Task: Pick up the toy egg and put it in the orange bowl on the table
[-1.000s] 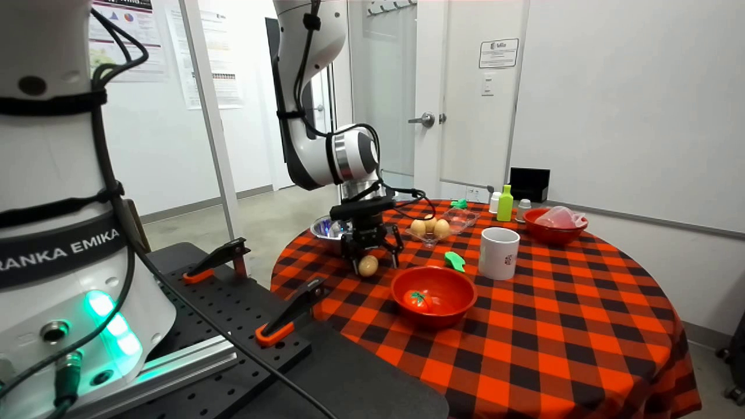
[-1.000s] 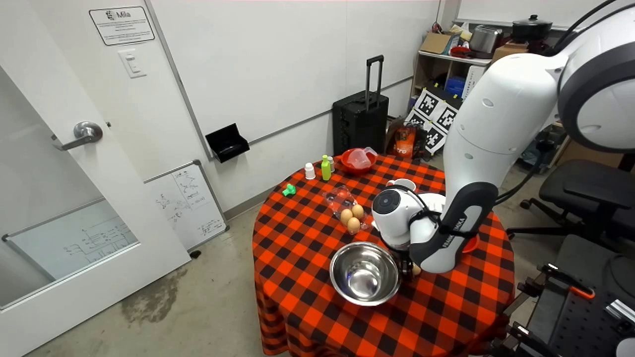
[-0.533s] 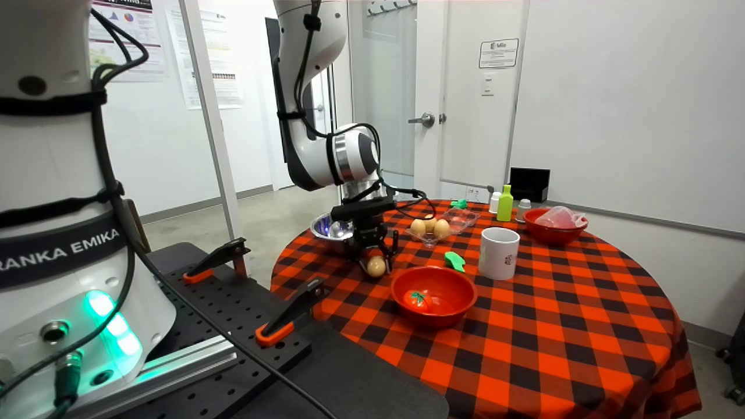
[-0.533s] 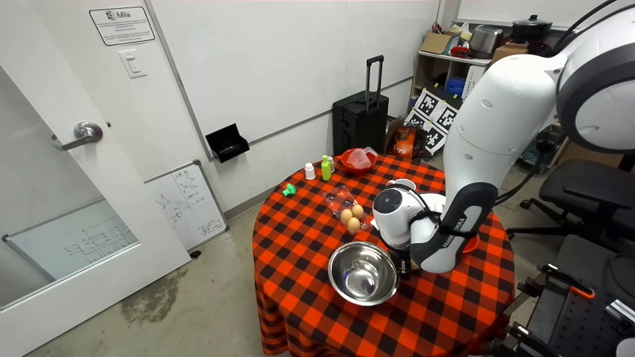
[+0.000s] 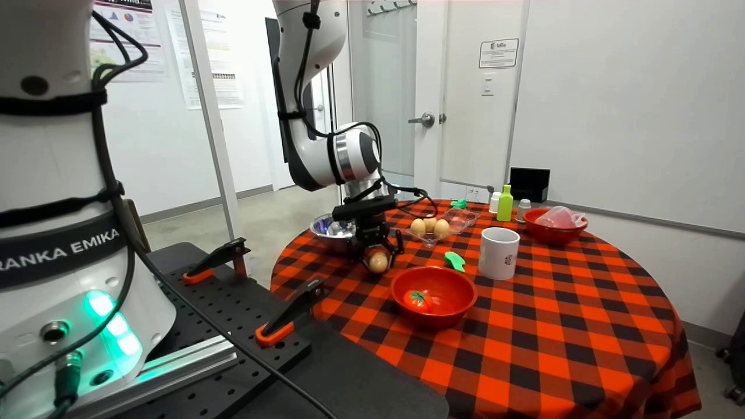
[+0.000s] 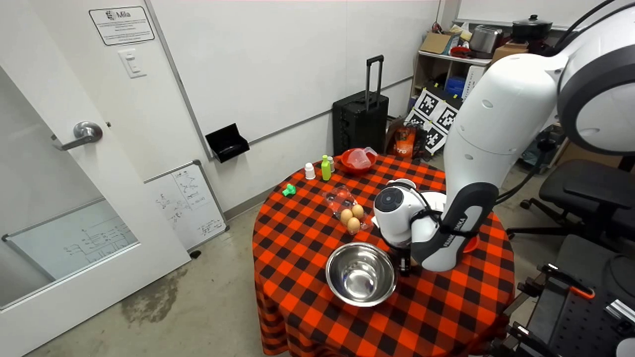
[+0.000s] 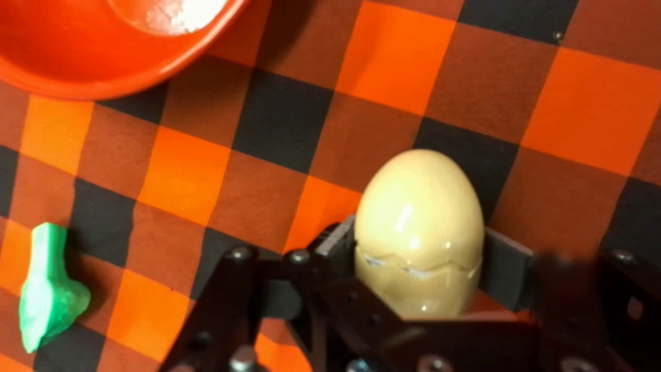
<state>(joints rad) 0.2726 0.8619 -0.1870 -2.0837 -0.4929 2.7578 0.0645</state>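
The pale beige toy egg (image 7: 419, 206) stands upright in the wrist view, with a jagged seam around its middle. My gripper (image 7: 421, 258) is shut on it, one dark pad (image 7: 506, 268) against each side. An exterior view also shows the egg (image 5: 378, 263) at the fingertips, low over the cloth; whether it touches the cloth I cannot tell. To its right there is the orange bowl (image 5: 433, 320), holding a toy tomato (image 5: 418, 300). The bowl's rim (image 7: 129, 85) fills the upper left of the wrist view. The arm hides most of the bowl (image 6: 472, 244) in an exterior view.
A silver metal bowl (image 6: 361, 296) stands close beside the gripper. A green toy piece (image 5: 454, 261) and a white mug (image 5: 499, 254) are past the orange bowl. Farther back are a clear carton with several eggs (image 6: 353, 224), a green bottle (image 6: 326, 168) and another red bowl (image 6: 354, 170).
The jaws have closed from wide apart onto the egg. Egg and gripper have shifted slightly toward the orange bowl. The metal bowl has slid slightly away from the gripper.
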